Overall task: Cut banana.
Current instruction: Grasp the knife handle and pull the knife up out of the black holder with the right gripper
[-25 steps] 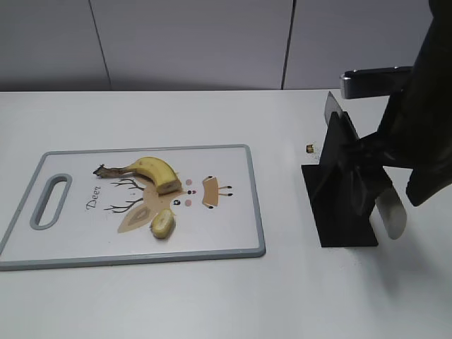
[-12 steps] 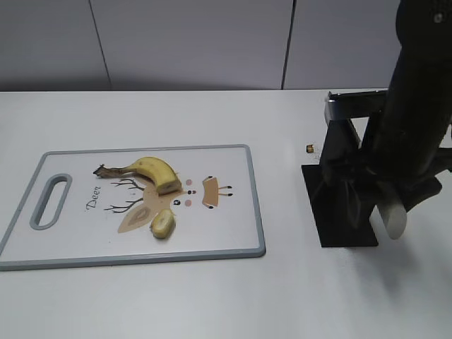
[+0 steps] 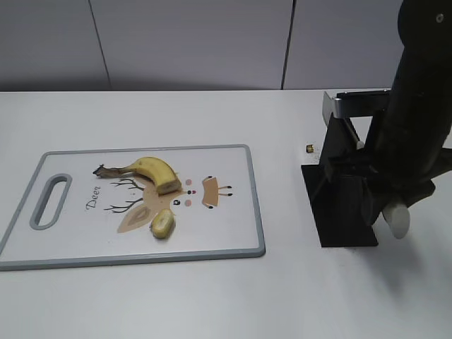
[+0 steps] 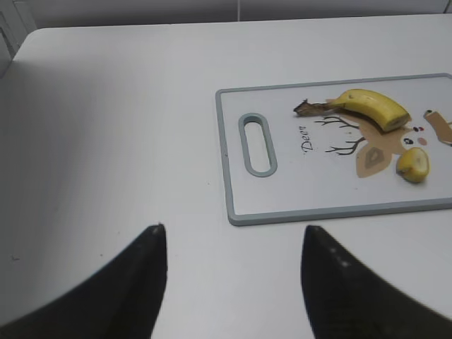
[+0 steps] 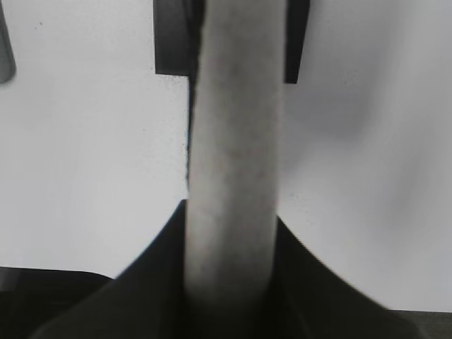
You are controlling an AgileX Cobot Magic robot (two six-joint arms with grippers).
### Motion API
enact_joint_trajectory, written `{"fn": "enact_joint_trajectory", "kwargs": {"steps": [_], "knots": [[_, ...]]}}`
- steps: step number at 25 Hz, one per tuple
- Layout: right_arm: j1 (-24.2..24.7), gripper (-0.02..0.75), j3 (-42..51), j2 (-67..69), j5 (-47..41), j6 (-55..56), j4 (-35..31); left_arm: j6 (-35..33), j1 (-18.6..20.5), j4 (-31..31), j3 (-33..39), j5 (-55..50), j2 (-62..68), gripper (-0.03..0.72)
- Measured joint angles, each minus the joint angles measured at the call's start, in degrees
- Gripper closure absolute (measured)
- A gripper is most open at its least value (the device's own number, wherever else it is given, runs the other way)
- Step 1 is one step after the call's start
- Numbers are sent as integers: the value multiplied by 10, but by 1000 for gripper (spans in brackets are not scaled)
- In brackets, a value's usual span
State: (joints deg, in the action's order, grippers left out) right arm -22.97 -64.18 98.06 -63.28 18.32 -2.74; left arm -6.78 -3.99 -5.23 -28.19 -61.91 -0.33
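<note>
Over the last second the right gripper [image 5: 229, 282], pinching the pale knife handle [image 5: 233, 162], has swung in over the black knife stand [image 3: 346, 205] at the table's 3 o'clock side, so the blade now sits at the stand instead of angled out beside it. That suggests the knife is being put back, and the cutting looks finished. The banana [image 3: 152, 173] lies on the cutting board [image 3: 233, 233], its cut end toward 4 o'clock, with a loose yellow chunk [image 3: 163, 223] just beside it at 6 o'clock. The left gripper [image 4: 233, 275] hovers spread and empty, well apart from the board.
</note>
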Motion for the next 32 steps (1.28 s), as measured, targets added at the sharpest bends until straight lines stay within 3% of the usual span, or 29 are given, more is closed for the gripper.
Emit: {"fn": "enact_joint_trajectory", "kwargs": {"steps": [16, 32], "knots": [[0, 572, -35, -55, -32, 13, 6, 0, 0, 0, 0, 0, 0, 102], [-1, 573, -154, -86, -67, 20, 42, 0, 0, 0, 0, 0, 0, 102]]}}
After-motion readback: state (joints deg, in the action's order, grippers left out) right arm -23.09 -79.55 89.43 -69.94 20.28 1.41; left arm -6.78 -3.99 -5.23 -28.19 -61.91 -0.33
